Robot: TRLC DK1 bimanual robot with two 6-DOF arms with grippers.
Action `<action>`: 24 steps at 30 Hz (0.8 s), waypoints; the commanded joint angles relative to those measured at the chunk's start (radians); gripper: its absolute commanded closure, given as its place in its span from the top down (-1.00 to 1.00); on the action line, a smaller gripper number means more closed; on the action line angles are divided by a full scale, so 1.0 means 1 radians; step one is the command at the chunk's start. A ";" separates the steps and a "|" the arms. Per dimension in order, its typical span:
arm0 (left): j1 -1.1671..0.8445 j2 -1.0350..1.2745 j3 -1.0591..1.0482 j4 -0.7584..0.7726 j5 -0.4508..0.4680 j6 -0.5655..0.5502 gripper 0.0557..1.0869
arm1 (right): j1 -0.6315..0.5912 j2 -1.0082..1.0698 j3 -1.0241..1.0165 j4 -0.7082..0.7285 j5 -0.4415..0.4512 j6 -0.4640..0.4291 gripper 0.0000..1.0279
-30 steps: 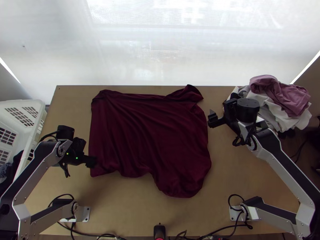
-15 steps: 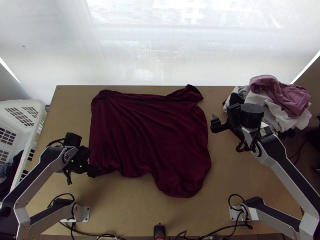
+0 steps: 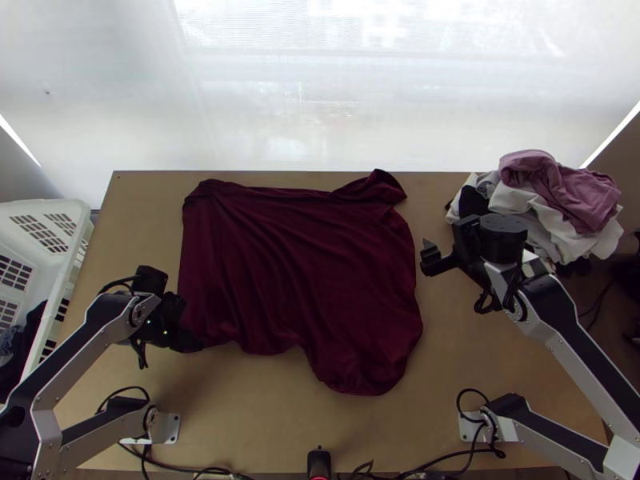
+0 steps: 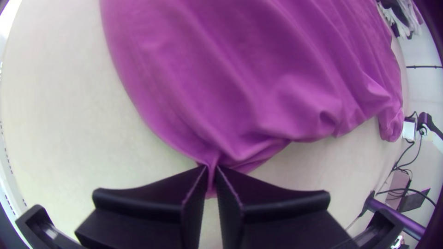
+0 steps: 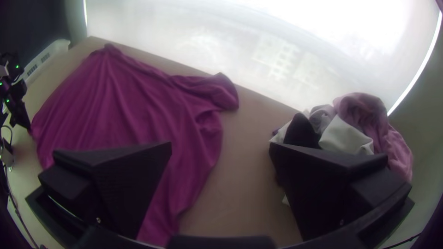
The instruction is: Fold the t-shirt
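Observation:
The dark red t-shirt (image 3: 300,272) lies spread with wrinkles on the table, its near edge wavy and one far corner flopped over at the right. At its near left corner is my left gripper (image 3: 198,344). In the left wrist view the fingers of the left gripper (image 4: 211,177) are closed on a pinched bit of the t-shirt (image 4: 240,92), which looks purple there. My right gripper (image 3: 428,258) is just right of the shirt, touching nothing. The right wrist view has the right gripper (image 5: 221,150) with fingers wide apart, the t-shirt (image 5: 124,110) beyond them.
A pile of clothes (image 3: 560,200), pink, white and black, sits at the table's far right corner beside the right arm. A white basket (image 3: 48,220) with dark cloth stands off the left edge. Bare table (image 3: 264,408) lies in front of the shirt.
My left gripper has moved a little toward the near edge and right, and now holds the shirt's corner. The right gripper has moved slightly nearer the front. The shirt looks nearly unmoved.

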 commanded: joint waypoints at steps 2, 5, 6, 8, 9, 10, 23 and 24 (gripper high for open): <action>0.000 -0.037 0.021 0.054 0.009 0.001 -0.93 | 0.139 -0.035 -0.026 -0.211 -0.099 0.000 0.91; 0.008 -0.037 0.058 0.059 0.009 -0.015 -0.93 | 0.237 -0.072 -0.059 -0.285 -0.131 -0.012 0.91; 0.011 -0.038 0.072 0.059 0.008 -0.021 -0.93 | 0.269 -0.081 -0.063 -0.305 -0.134 -0.014 0.91; 0.025 -0.041 0.106 0.065 0.008 -0.031 -0.93 | 0.322 -0.089 -0.072 -0.342 -0.137 -0.017 0.91; 0.034 -0.043 0.126 0.071 0.008 -0.041 -0.93 | 0.346 -0.092 -0.077 -0.352 -0.140 -0.017 0.91; 0.042 -0.043 0.145 0.077 0.008 -0.050 -0.93 | 0.368 -0.093 -0.085 -0.363 -0.148 -0.017 0.91; 0.091 0.029 0.326 0.134 0.008 -0.123 -0.93 | 0.688 0.000 -0.155 -0.365 -0.318 0.006 0.90; 0.091 0.034 0.331 0.134 0.008 -0.128 -0.93 | 0.714 0.006 -0.166 -0.365 -0.320 0.006 0.90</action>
